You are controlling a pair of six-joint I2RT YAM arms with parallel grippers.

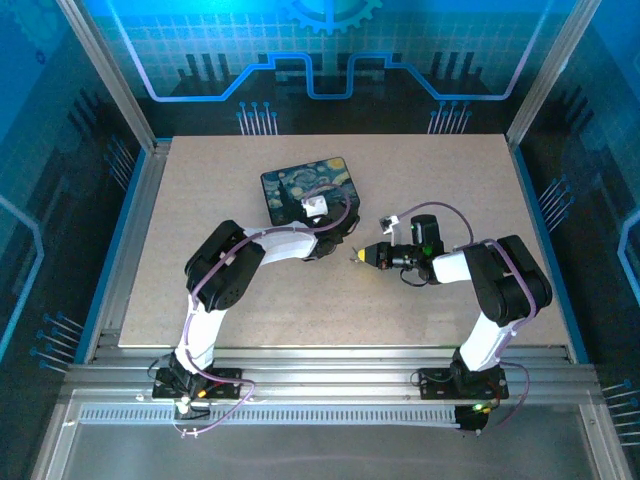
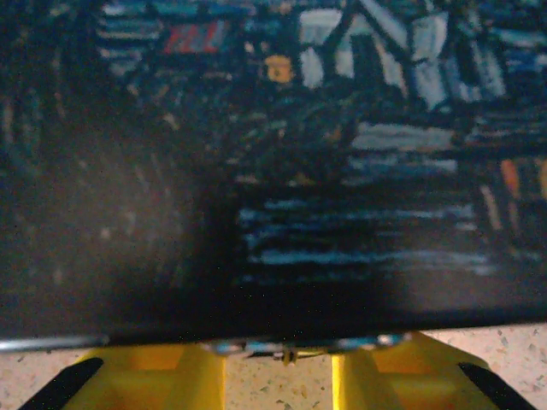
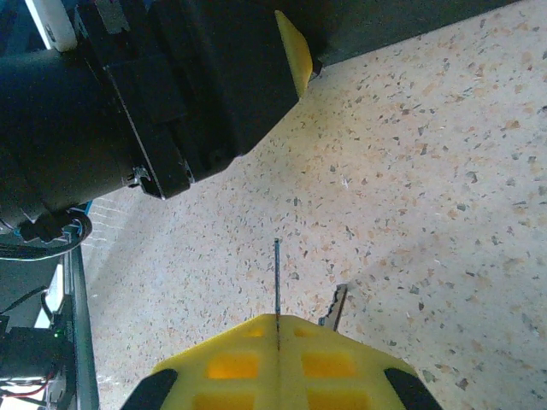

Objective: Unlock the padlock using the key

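So here's what we're looking at: the right claw (image 3: 278,322) is clenched tight on the key (image 3: 278,273), and we see the key edge-on as a thin dark sliver poking straight out from between the yellow fingertips, hanging just above the speckled bench (image 1: 450,180). That claw sits around the middle of the bench, pointing toward the left arm's wrist, close by but not touching it. The left claw (image 2: 280,366) is pushed right up against the near edge of the painted box (image 1: 300,185), which lies toward the far edge of the bench, a bit left of centre. Its two yellow fingers (image 2: 154,376) stand apart, but the box edge hides the tips, so we honestly can't tell if it's grasping anything. Between them, tucked at the box's edge, there's a small silvery glint we take for the padlock (image 2: 283,349), too blurry to make out properly.
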